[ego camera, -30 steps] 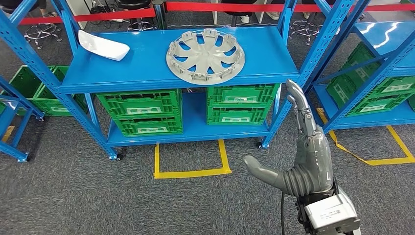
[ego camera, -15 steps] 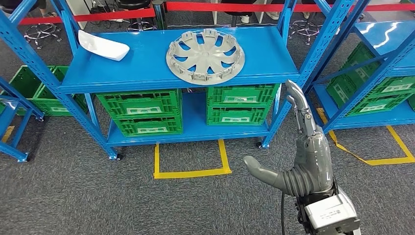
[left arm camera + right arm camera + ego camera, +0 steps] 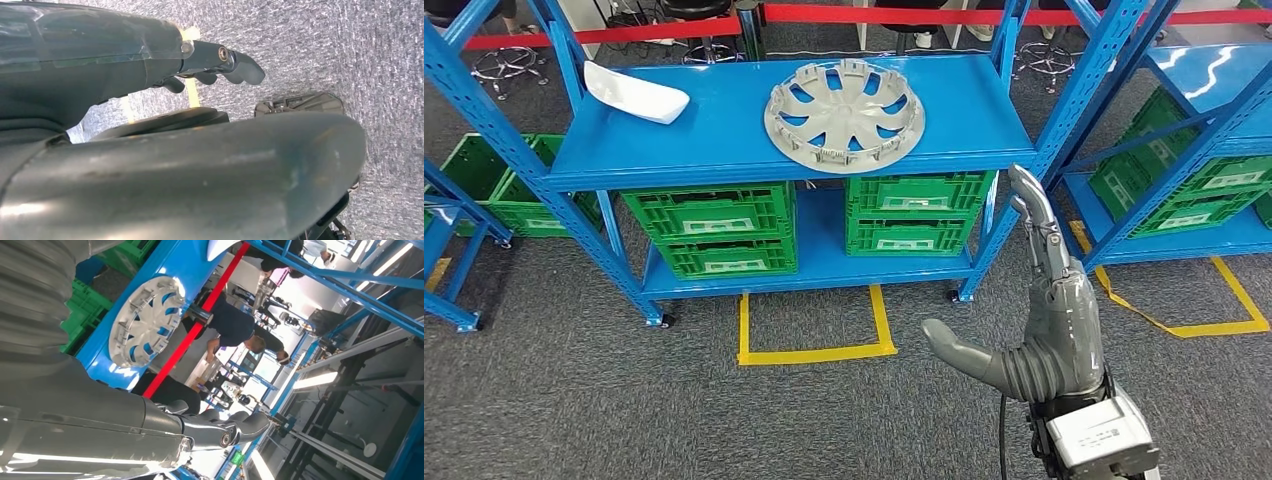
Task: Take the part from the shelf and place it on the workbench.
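Hardly moved since before: right hand (image 3: 1054, 320) raised, fingers straight and apart, holding nothing. Left hand (image 3: 220, 62) low over grey carpet, fingers extended, empty. Round grey plastic wheel cover (image 3: 844, 115) flat on blue metal shelf (image 3: 724, 150), beside white curved part (image 3: 636, 92). Green crates (image 3: 709, 225) below.

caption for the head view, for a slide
Open right robot hand raised before a blue shelf holding a grey wheel cover and a white part.
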`<state>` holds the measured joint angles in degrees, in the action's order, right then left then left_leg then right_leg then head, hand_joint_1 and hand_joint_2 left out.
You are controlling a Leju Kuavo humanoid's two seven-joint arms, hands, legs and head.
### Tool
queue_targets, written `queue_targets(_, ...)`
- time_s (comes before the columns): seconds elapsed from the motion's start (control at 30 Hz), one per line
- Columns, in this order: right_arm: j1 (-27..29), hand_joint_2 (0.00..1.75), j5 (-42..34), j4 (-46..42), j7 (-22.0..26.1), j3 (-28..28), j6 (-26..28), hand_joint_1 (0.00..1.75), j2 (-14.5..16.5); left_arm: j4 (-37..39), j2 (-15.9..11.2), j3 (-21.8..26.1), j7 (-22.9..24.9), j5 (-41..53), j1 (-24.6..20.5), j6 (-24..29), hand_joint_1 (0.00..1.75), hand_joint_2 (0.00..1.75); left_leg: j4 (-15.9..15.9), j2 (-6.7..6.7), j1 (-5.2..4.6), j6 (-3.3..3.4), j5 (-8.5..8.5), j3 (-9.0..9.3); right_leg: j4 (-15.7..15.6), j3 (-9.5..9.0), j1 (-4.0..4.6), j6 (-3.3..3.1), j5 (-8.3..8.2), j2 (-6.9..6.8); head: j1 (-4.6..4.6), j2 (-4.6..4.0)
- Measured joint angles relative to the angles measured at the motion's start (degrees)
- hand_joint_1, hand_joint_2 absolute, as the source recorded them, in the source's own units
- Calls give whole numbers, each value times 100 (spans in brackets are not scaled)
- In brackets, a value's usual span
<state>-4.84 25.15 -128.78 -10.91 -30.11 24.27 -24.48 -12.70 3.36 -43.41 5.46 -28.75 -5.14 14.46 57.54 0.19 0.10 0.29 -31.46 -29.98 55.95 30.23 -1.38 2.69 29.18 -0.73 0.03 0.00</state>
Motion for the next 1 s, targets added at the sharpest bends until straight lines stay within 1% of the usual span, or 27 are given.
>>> queue_targets(0.1,11,175,2,-4,0,3,14,0,-1,0,-10,-32,0,8,-1,-26,0,0,-6,-5,-19,59,2,-10,29,-6,-24,66,-48,-1,-11,0)
queue_targets(0.13,19,175,2,-10,0,5,20,0,-2,0,-11,-42,0,9,-2,-31,0,0,-32,-7,-7,90,16,9,60,0,-31,86,-55,1,-17,0)
queue_targets(0.17,26,175,2,-21,2,10,25,0,-4,1,-11,-48,-1,10,-5,-35,0,0,-62,-11,8,121,27,31,134,23,-33,102,-32,7,-14,0)
queue_targets(0.2,31,175,3,-32,3,17,28,0,-8,1,-11,-50,-2,11,-9,-38,0,0,-86,-14,23,146,34,59,286,94,-31,112,57,14,6,0)
queue_targets(0.23,34,175,3,-40,4,23,30,0,-11,2,-10,-52,-3,11,-12,-39,0,0,-105,-17,34,168,38,81,544,220,-30,116,204,23,40,0)
queue_targets(0.3,53,175,3,-46,4,32,30,0,-15,2,-9,-67,-4,12,-13,-43,0,0,-108,-22,21,189,22,97,1269,600,-24,119,522,36,113,0)
queue_targets(0.33,64,175,3,-46,4,32,30,0,-15,3,-9,-77,-5,12,-12,-44,0,0,-106,-25,12,195,9,110,1553,770,-23,115,612,40,139,0)
queue_targets(0.37,73,175,3,-46,4,32,30,0,-15,3,-9,-85,-5,11,-11,-45,0,0,-104,-29,2,195,-9,133,1673,871,-22,108,601,41,159,0)
queue_targets(0.4,77,175,3,-46,4,33,30,0,-16,4,-9,-90,-6,11,-10,-45,0,0,-103,-33,-7,191,-34,169,1579,871,-20,96,473,42,177,0)
queue_targets(0.43,77,175,3,-46,4,33,30,0,-16,4,-8,-91,-7,11,-10,-45,0,0,-102,-38,-13,180,-67,219,1288,773,-15,75,245,42,197,0)
queue_targets(0.47,77,175,3,-46,4,34,30,0,-18,4,-7,-91,-8,11,-10,-46,0,0,-107,-40,-14,164,-106,271,918,623,-2,43,8,43,214,0)
queue_targets(0.5,77,175,3,-45,4,34,30,0,-19,4,-7,-91,-8,12,-12,-46,0,0,-112,-40,-13,145,-139,317,598,494,21,7,-136,39,216,0)
queue_targets(0.53,72,175,3,-46,5,34,30,0,-20,4,-6,-91,-9,12,-17,-46,0,0,-116,-39,-10,116,-165,331,338,394,48,-36,-196,37,221,0)
queue_targets(0.57,74,175,2,-49,5,35,30,0,-25,3,-4,-92,-10,12,-20,-47,0,0,-122,-33,-8,83,-182,339,222,355,74,-78,-177,35,234,0)
queue_targets(0.6,78,175,1,-52,6,35,30,0,-28,3,-1,-92,-11,12,-22,-48,0,0,-118,-28,-9,50,-184,346,175,348,90,-118,-130,33,238,0)
queue_targets(0.67,88,175,1,-72,7,36,30,0,-34,3,5,-93,-14,12,-23,-50,0,0,-66,-19,-13,-5,-215,350,101,269,73,-187,-124,43,248,0)
queue_targets(0.7,86,175,2,-82,8,36,30,0,-33,3,5,-93,-15,12,-27,-51,0,0,67,-20,-11,-27,-246,300,68,209,58,-218,-102,46,225,0)
queue_targets(0.73,82,175,3,-90,8,36,30,0,-33,3,5,-93,-16,12,-37,-51,0,0,305,-23,-6,-50,-316,172,38,149,43,-242,-84,48,192,0)
queue_targets(0.77,83,175,3,-94,9,36,31,0,-33,2,4,-93,-17,12,-44,-51,0,0,651,-27,2,-77,-417,-29,20,104,39,-261,-55,45,153,0)
queue_targets(0.83,88,175,3,-94,9,34,30,0,-33,3,0,-93,-17,12,-43,-52,0,0,1400,-30,25,-121,-671,-573,15,23,34,-278,25,51,67,0)
queue_targets(0.87,93,175,3,-94,9,34,30,0,-33,4,-2,-94,-16,12,-34,-53,0,0,1602,-29,36,-138,-724,-783,15,-33,30,-272,74,60,35,0)
queue_targets(0.9,95,175,3,-94,9,34,30,0,-33,4,-3,-95,-15,12,-24,-54,0,0,1605,-27,47,-151,-672,-900,16,-109,23,-259,132,69,9,0)
queue_targets(0.93,96,175,3,-94,9,34,30,0,-32,4,-4,-95,-14,12,-19,-55,0,0,1399,-22,57,-160,-500,-910,16,-202,11,-237,199,77,-12,0)
queue_targets(1.0,98,175,3,-93,9,34,28,0,-31,4,-4,-96,-9,12,-15,-59,0,0,734,-3,73,-175,42,-792,26,-400,-11,-169,354,86,-57,0)
